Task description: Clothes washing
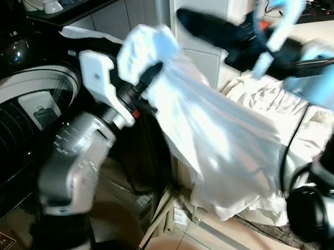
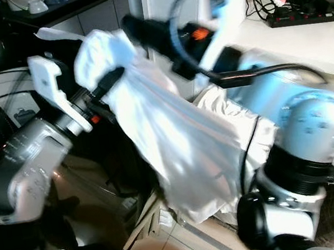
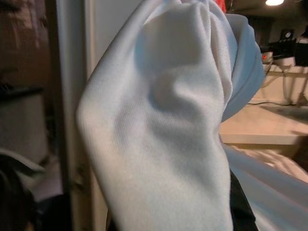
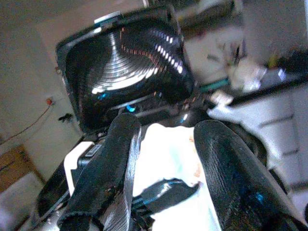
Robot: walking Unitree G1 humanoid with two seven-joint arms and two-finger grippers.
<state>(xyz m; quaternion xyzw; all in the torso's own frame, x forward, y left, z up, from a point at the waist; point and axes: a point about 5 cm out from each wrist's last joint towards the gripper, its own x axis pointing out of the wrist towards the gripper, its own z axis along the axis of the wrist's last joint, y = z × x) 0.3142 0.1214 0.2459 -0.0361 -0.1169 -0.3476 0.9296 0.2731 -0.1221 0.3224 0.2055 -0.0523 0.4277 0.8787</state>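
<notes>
While left pincer is clamping white garment beside washing machine, right pincer, fingers spread, is hovering near bunched top; hanging tail risking snagging machine rim, missing drum.

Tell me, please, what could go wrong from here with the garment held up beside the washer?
The left hand pinches only the top of the white garment, so it could slip free. Its long hanging tail might snag on the washer rim or drag on the laundry pile below.
</notes>
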